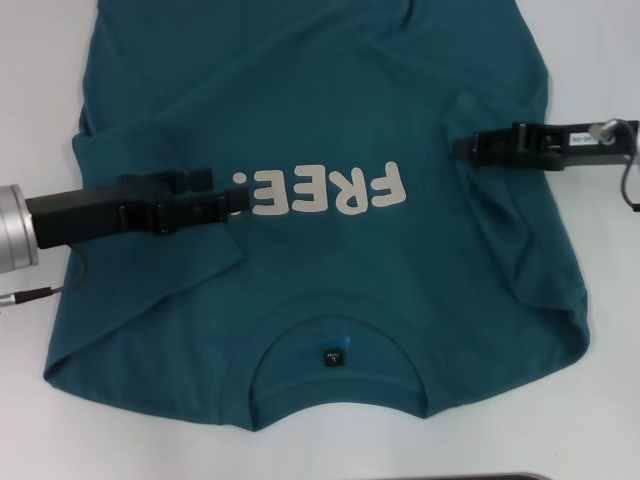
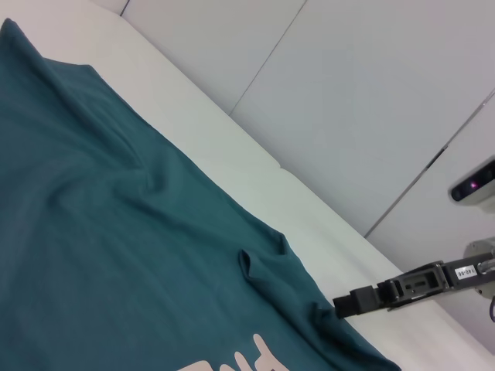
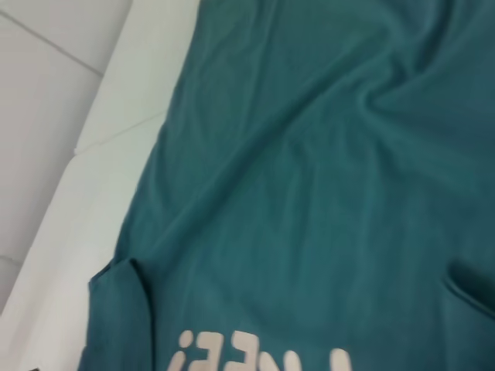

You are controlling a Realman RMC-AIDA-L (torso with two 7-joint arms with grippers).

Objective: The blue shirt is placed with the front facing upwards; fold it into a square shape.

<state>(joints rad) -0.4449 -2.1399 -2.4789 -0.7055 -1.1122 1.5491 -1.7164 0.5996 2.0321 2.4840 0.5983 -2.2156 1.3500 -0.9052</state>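
A blue shirt (image 1: 330, 130) lies front-up on a white table (image 1: 40, 70), collar nearest the robot, both sleeves already folded in over the chest. The left gripper (image 1: 236, 203) reaches across the left side to the "FREE!" lettering (image 1: 320, 190); the right gripper (image 1: 458, 146) hovers over the right sleeve fold. The left set of fingers is parted; whether the right set is parted or pinching cloth cannot be told. The next fold probably wants both arms moving evenly, edges kept parallel
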